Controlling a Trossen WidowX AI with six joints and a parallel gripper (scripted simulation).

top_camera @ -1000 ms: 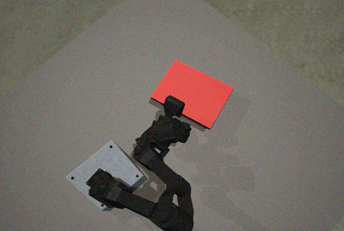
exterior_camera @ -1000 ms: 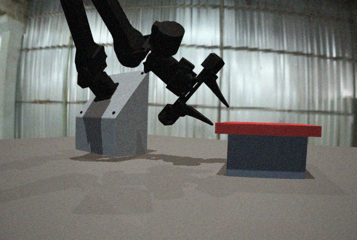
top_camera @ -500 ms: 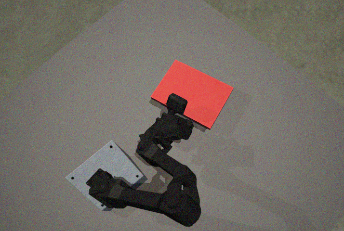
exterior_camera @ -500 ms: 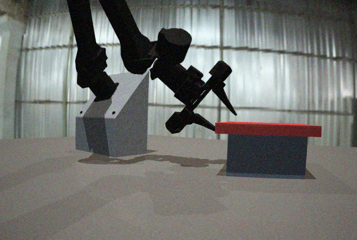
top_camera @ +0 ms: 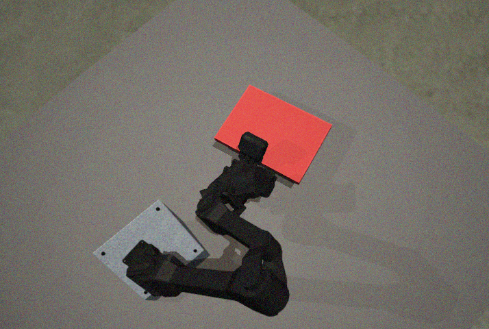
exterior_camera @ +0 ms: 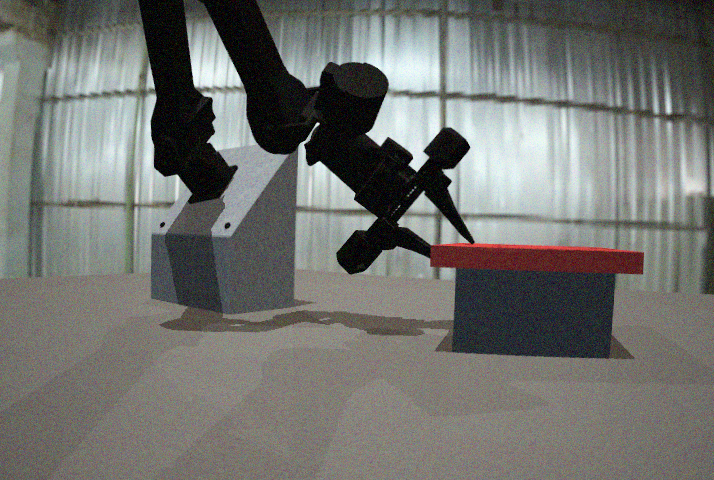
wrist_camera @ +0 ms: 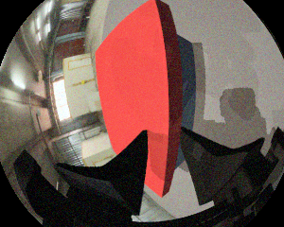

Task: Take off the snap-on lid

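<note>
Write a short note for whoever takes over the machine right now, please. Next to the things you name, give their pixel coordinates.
Pincer point(top_camera: 255, 155) point(exterior_camera: 453, 250) point(wrist_camera: 163, 132): its tips straddle one edge of the lid; whether it has a firm grip, I cannot tell.
Lid point(top_camera: 283, 127) point(exterior_camera: 539, 261) point(wrist_camera: 133, 85): red, lying level on the box.
Box point(exterior_camera: 533, 314) point(wrist_camera: 188, 85): dark blue, standing on the table point(top_camera: 97, 162) point(exterior_camera: 312, 407).
Done: pincer at the lid's edge.
Left: get the lid off without moving the box, then lay it flat on the table, right side up.

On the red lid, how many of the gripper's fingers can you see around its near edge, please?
2. One of the fingers is at the lid's top face; the other is beneath its overhanging rim.
</note>
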